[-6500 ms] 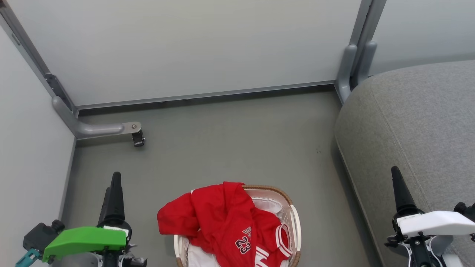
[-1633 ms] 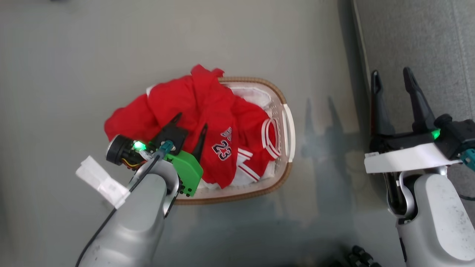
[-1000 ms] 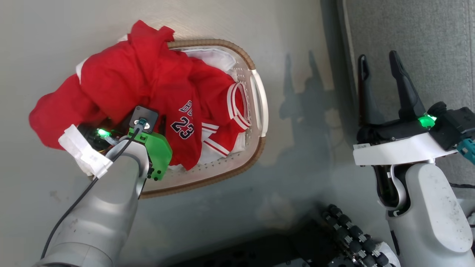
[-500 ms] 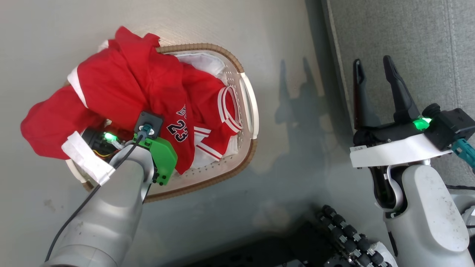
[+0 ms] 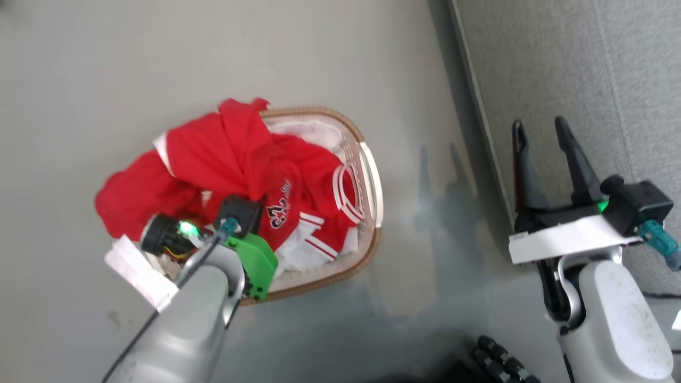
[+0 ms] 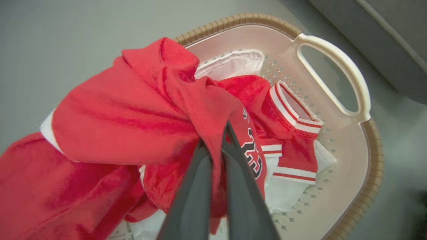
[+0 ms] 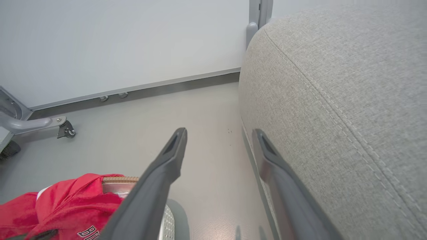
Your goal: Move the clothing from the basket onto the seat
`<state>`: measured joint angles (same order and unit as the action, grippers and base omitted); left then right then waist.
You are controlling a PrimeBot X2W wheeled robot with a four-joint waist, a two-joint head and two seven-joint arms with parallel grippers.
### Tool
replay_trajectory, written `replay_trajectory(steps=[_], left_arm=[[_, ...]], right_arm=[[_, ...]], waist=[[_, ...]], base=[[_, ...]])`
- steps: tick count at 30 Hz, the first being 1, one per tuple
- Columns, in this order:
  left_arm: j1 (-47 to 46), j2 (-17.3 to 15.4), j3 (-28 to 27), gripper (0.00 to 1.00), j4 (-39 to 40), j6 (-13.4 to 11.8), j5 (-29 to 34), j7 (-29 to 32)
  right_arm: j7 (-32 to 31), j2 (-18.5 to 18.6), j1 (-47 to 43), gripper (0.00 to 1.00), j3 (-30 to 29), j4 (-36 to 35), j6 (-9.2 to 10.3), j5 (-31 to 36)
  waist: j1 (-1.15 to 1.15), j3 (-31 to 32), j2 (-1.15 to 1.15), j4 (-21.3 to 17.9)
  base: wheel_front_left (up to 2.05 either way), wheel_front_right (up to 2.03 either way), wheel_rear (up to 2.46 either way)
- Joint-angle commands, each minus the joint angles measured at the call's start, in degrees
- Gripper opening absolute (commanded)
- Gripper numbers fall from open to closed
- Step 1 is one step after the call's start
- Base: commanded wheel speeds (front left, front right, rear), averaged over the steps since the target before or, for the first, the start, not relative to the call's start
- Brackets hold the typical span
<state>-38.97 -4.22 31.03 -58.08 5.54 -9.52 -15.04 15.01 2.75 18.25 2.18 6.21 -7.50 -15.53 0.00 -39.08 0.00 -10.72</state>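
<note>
On the left, the smooth grey floor (image 5: 133, 64) lies open around the small oval white perforated plastic basket (image 5: 319, 112) with a brown woven rim. The red sports clothing with white striped trim (image 5: 213, 154) is heaped in the basket, and one part hangs out over its left edge. Between the basket's white side handle (image 5: 372, 175) and the large grey fabric seat cushion (image 5: 558, 64) on the right runs a free strip of floor. In the right wrist view a pale wall panel (image 7: 133, 40) closes the room behind, with a grey metal foot on a caster (image 7: 63, 128) at its base. The left hand (image 6: 216, 136) is pressed together on a fold of the clothing, just beside the dark number print, over the basket. The right hand (image 5: 540, 126) is spread wide and empty at the seat's rounded edge, well apart from the clothing.
</note>
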Motion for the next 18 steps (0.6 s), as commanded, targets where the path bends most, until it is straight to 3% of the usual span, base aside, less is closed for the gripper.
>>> replay_trajectory(steps=[1, 9, 18], left_arm=[[2.24, -0.06, -0.01, 0.00, 1.55, 0.39, -0.23, -0.18], [10.90, -1.82, 1.24, 0.00, 13.50, 1.50, -2.37, -0.20], [12.52, -5.95, 2.72, 0.00, 23.80, 1.79, -2.77, 1.56]], right_arm=[[0.26, 0.25, -1.64, 1.00, -0.56, 0.60, 0.02, 0.61], [0.26, 0.28, -9.47, 1.00, -0.86, 3.29, 0.02, 2.35], [0.26, 0.26, -15.98, 1.00, -0.46, 4.40, 0.02, 2.76]], waist=[[0.00, 7.89, 0.00, 3.41], [0.00, 22.96, 0.00, 5.94], [0.00, 33.79, 0.00, 5.88]], base=[[0.00, 0.00, 0.00], [0.00, 0.00, 0.00], [0.00, 0.00, 0.00]])
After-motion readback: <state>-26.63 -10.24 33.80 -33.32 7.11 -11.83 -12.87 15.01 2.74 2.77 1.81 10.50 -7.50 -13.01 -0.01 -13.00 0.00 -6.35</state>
